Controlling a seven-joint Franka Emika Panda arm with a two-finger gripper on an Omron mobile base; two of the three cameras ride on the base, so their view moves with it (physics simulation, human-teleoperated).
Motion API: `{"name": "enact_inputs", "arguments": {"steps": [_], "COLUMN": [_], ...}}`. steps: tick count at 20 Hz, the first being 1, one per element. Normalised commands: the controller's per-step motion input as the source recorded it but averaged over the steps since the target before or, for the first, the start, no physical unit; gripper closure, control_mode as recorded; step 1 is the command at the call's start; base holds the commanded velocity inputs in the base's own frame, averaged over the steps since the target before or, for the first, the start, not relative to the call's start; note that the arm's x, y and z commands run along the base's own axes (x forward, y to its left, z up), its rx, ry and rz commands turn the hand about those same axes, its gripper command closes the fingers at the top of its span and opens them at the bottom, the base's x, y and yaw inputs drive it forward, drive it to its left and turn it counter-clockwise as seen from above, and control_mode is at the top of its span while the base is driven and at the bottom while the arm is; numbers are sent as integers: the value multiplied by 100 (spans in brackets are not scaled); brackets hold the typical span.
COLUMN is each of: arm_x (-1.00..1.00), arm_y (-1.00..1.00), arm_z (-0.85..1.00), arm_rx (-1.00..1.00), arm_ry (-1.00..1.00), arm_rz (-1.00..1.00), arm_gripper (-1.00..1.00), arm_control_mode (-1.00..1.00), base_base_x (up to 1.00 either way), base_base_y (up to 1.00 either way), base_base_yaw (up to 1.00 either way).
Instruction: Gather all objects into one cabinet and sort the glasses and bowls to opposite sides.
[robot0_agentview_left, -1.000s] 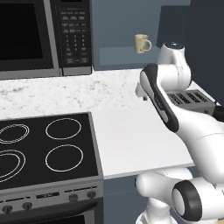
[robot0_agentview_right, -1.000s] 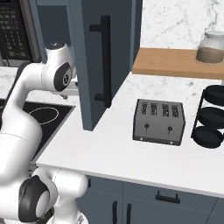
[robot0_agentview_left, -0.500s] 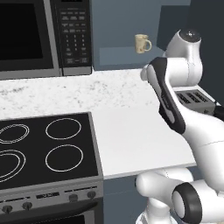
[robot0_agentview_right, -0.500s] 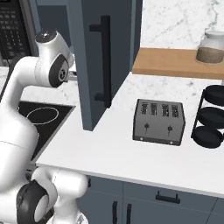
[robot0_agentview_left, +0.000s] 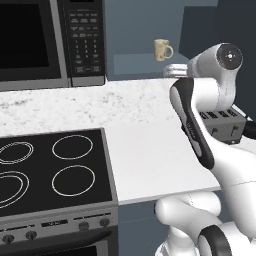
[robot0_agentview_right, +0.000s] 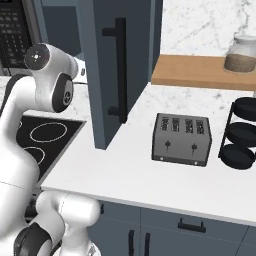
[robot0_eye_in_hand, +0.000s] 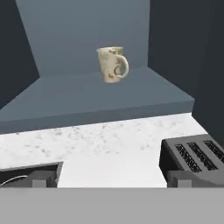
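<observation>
A cream-beige mug (robot0_eye_in_hand: 112, 64), one of the glasses, stands upright on the floor of the open slate-blue cabinet (robot0_eye_in_hand: 109, 94), its handle to the right in the hand view. The same mug (robot0_agentview_left: 162, 50) sits at the top of the left base view, just above my wrist. The cabinet door (robot0_agentview_right: 107, 75) hangs open with its black bar handle (robot0_agentview_right: 120, 70) facing the right base camera. My gripper (robot0_eye_in_hand: 111, 178) is open, short of the shelf and below the mug, with nothing between its fingertips (robot0_eye_in_hand: 43, 178). The bowls are out of view.
A grey toaster (robot0_agentview_right: 182, 140) stands on the white counter (robot0_agentview_left: 145, 160) to the right of the arm. The black cooktop (robot0_agentview_left: 50, 170) and microwave (robot0_agentview_left: 50, 40) are to the left. A wooden shelf (robot0_agentview_right: 200, 72) with a jar (robot0_agentview_right: 240, 55) and a black rack (robot0_agentview_right: 242, 135) lie far right.
My arm's upper joints have drawn back, and my hand has tilted up toward the open cabinet. The mug has stayed in place and the gripper has stayed open.
</observation>
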Motion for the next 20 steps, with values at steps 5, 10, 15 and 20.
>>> {"name": "enact_inputs", "arguments": {"steps": [5, 10, 15, 20], "arm_x": [5, 5, 0, 19], "arm_y": [-6, -5, 0, 0], "arm_z": [38, 35, 1, 24], "arm_rx": [6, 6, 0, 0], "arm_ry": [-35, -29, -3, 2], "arm_rz": [-5, -5, 0, 0], "arm_gripper": [-100, -100, -100, -100], "arm_control_mode": [-100, -100, -100, -100], "base_base_x": [0, 0, 0, 0], "base_base_y": [0, 0, 0, 0], "base_base_yaw": [0, 0, 0, 0]}}
